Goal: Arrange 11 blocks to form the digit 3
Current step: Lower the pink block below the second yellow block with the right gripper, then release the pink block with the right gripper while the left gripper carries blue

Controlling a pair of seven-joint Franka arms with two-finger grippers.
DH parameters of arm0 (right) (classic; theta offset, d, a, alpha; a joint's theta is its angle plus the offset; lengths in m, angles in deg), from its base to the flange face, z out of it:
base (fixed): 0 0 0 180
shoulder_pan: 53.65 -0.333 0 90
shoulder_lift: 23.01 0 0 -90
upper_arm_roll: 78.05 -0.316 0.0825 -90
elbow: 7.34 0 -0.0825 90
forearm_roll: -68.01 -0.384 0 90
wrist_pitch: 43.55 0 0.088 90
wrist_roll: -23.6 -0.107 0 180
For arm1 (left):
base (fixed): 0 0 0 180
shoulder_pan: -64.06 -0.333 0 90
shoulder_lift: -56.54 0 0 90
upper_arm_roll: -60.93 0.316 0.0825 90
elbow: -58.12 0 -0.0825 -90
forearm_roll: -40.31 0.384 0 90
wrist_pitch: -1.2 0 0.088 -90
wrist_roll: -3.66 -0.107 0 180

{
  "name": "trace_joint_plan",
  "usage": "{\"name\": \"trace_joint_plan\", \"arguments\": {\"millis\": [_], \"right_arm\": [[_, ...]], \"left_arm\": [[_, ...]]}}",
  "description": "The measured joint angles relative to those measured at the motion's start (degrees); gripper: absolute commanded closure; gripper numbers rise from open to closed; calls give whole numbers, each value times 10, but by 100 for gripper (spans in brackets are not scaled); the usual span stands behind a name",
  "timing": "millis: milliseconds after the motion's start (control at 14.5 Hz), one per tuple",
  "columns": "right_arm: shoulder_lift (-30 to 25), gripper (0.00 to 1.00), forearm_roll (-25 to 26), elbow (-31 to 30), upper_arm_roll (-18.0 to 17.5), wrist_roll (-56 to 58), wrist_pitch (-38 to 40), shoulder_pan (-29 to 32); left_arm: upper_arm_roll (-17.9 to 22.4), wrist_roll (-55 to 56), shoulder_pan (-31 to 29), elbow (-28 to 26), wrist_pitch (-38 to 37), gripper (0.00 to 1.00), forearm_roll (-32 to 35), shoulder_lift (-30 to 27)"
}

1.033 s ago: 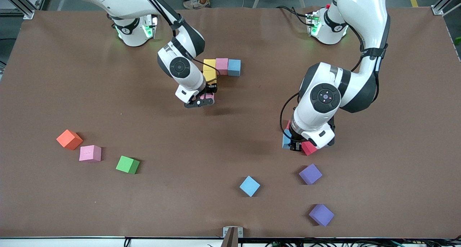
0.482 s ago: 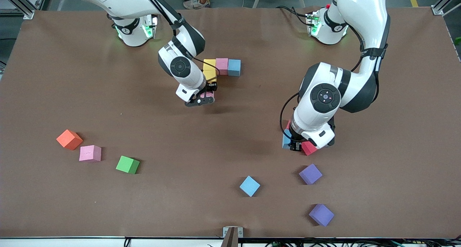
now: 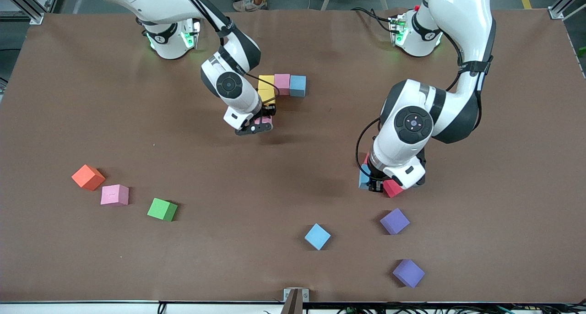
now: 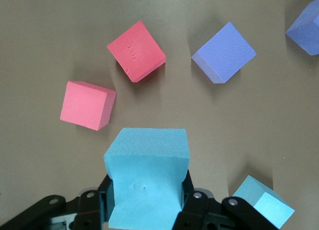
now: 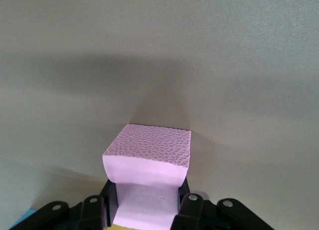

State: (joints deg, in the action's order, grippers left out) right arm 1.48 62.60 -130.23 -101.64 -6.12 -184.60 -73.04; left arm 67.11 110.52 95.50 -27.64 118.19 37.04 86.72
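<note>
A row of yellow [image 3: 266,81], pink [image 3: 282,83] and light blue [image 3: 297,85] blocks lies mid-table, with a second yellow block [image 3: 267,96] under its yellow end. My right gripper [image 3: 261,122] is shut on a pink block [image 3: 264,120], low against that second yellow block; the right wrist view shows the gripper [image 5: 148,200] and the block [image 5: 149,158]. My left gripper [image 3: 373,182] is shut on a light blue block [image 3: 364,176] high over the table beside a red block [image 3: 393,188]. The left wrist view shows the gripper [image 4: 147,190], the block [image 4: 147,175] and two red blocks [image 4: 135,51] [image 4: 87,104].
Loose blocks nearer the front camera: light blue [image 3: 317,236], two purple [image 3: 394,221] [image 3: 408,273]. Toward the right arm's end lie green [image 3: 162,209], pink [image 3: 114,195] and the orange cube [image 3: 88,177].
My right gripper has edged slightly toward the yellow block with the pink block in it. The left arm has not visibly moved.
</note>
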Motion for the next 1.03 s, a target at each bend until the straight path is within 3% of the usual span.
{"name": "trace_joint_plan", "arguments": {"millis": [688,826,895,1033], "right_arm": [[0,55,-6,0,-5,0,0,0],[0,28,-6,0,-7,0,0,0],[0,0,-6,0,-7,0,0,0],[0,0,-7,0,-7,0,0,0]], "left_arm": [[-1,0,1,-2,-2,83,0,0],[-2,0,5,-5,-3,83,0,1],[-4,1,8,-6,-4,83,-1,2],[-5,15,22,-6,-5,83,-8,3]]}}
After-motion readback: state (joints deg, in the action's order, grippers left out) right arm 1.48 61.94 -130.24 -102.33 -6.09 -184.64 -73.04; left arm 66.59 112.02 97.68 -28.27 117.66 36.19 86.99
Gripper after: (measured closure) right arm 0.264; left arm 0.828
